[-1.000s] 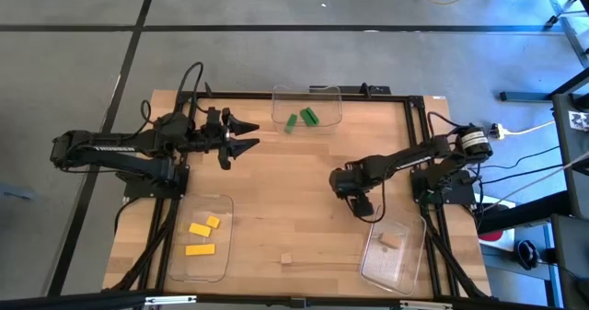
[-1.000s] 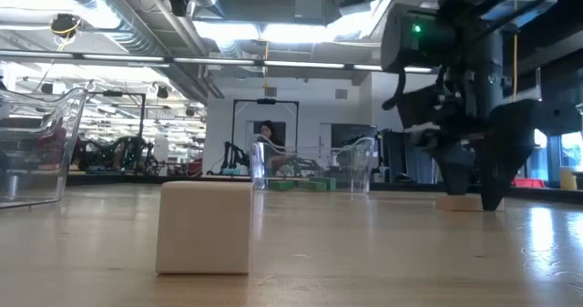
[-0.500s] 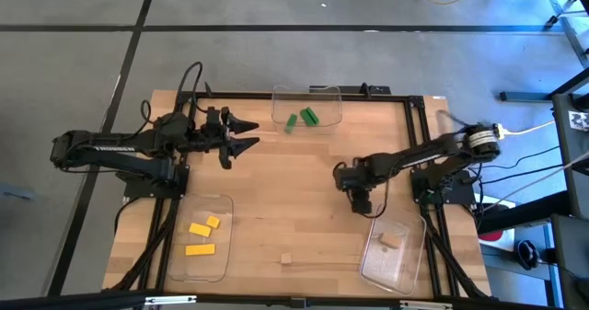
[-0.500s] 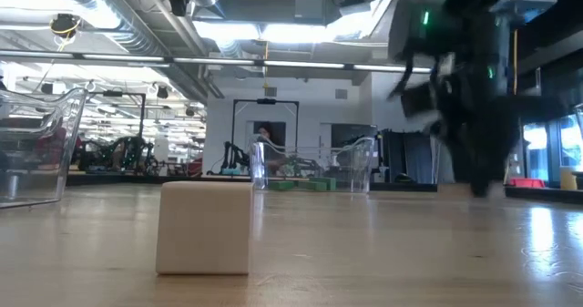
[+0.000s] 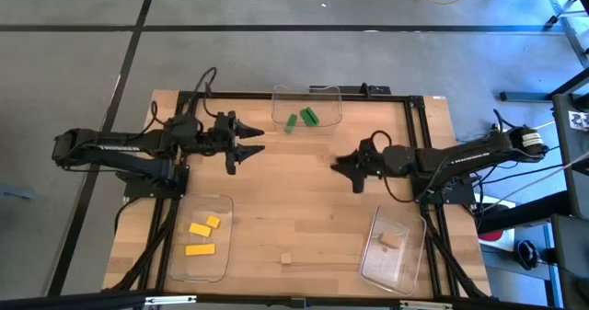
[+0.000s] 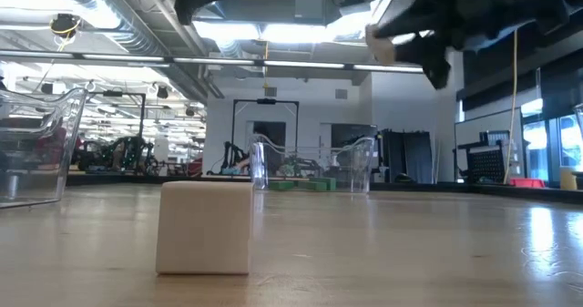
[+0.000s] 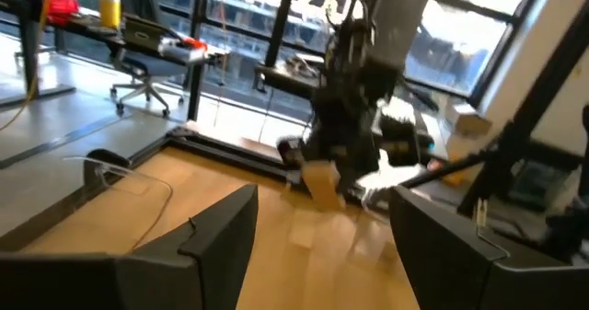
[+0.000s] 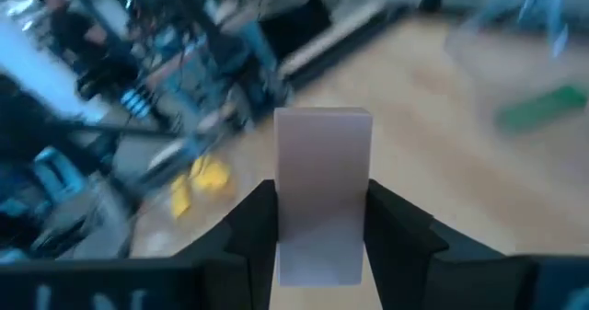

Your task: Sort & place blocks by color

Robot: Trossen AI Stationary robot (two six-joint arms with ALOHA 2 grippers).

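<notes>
My right gripper (image 5: 348, 170) hangs above the table's middle right, shut on a pale tan wood block (image 8: 322, 163); the left wrist view shows that block (image 7: 320, 179) too. My left gripper (image 5: 253, 152) hovers open at the far left with nothing between its fingers (image 7: 221, 246). Three green blocks (image 5: 301, 119) lie in the far clear tray. Three yellow blocks (image 5: 202, 235) lie in the near left tray. One tan block (image 5: 390, 240) lies in the near right tray, another (image 5: 286, 258) on the bare table near the front edge, large in the low view (image 6: 205, 227). My right gripper pinches the tan block between its two fingers (image 8: 253, 223), on two opposite side faces (image 8: 290, 223). The block's free end juts out past the fingertips. The fingers point about level toward the table's left. The block is lifted clear of the table.
Three clear trays stand on the table: far middle (image 5: 273, 108), near left (image 5: 225, 204) and near right (image 5: 405, 269). A black frame (image 5: 414, 117) runs along the table's edges. Bare wood lies between the two grippers.
My right gripper has risen from the table beside the near right tray and gone toward the table's far edge. It has swung from pointing down to about level and rolled. The tan block that lay at its fingertips has come up with it, clear of the table.
</notes>
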